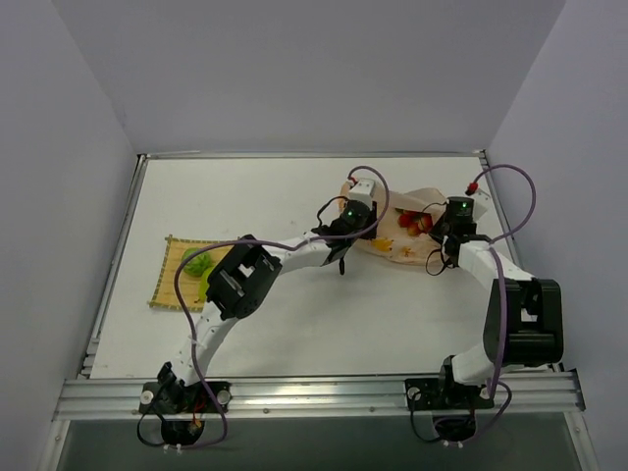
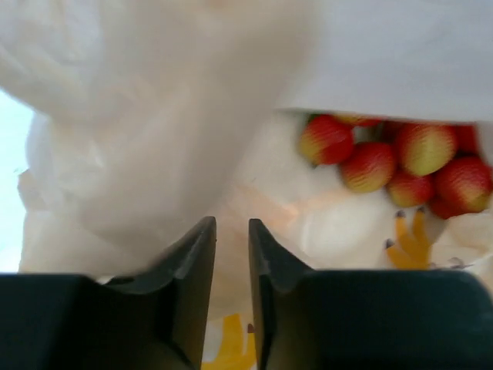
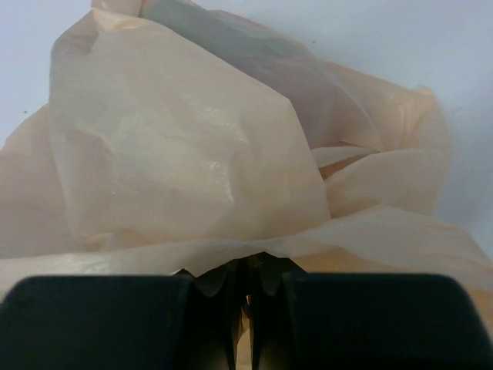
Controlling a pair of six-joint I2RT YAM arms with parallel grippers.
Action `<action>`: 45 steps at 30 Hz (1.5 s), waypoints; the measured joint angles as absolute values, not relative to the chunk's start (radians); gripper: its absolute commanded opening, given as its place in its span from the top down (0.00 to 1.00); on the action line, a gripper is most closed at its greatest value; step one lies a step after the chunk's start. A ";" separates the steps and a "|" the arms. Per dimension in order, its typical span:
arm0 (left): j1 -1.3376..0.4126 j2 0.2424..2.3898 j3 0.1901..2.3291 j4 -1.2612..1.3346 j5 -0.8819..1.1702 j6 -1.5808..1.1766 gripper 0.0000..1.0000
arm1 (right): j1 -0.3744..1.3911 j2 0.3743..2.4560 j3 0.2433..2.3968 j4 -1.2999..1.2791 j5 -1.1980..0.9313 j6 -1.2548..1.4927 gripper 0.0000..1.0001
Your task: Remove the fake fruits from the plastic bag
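- Jaws: left gripper (image 2: pixel 231 225) stood narrowly apart, nothing seen between them; right gripper (image 3: pixel 248 266) was clamped on film of the thin crinkly peach-orange plastic bag (image 3: pixel 192 154).
- Risk?
- Inside the bag mouth sat the red-yellow plastic berry bunch (image 2: pixel 400 166). Film could slip or tear, and the mouth could collapse over it. No readable writing, only yellow banana prints (image 2: pixel 408 239).

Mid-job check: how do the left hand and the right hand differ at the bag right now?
The left hand is slightly open, with a narrow gap and nothing gripped; the right hand is shut, seemingly pinching film of the plastic bag. The left hand's view shows the red berry bunch inside the bag; the right hand's shows only bag film. Both sit right at the bag.
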State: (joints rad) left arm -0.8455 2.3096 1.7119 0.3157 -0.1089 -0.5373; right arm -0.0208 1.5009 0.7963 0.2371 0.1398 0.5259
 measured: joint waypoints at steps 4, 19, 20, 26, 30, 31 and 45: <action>-0.822 2.272 1.568 0.340 -0.120 -0.545 0.97 | 0.002 1.505 0.796 0.250 0.049 0.497 1.00; -0.844 1.777 1.055 0.454 -0.164 -0.635 0.98 | 0.146 0.948 0.633 0.162 -0.126 0.502 1.00; -0.846 1.762 1.042 0.456 -0.164 -0.639 0.98 | 0.130 0.937 0.600 0.162 -0.121 0.520 1.00; -0.847 1.805 1.038 0.450 -0.164 -0.637 0.79 | 0.038 1.062 0.466 0.106 -0.082 0.573 0.99; -0.839 1.868 1.059 0.432 -0.157 -0.628 0.61 | 0.040 1.041 0.456 0.094 -0.047 0.579 0.87; -0.835 1.883 1.073 0.426 -0.152 -0.626 0.58 | 0.040 1.034 0.456 0.097 -0.036 0.577 0.78; -0.822 1.876 1.143 0.425 -0.105 -0.593 0.49 | 0.236 0.894 0.591 0.028 -0.067 0.520 0.31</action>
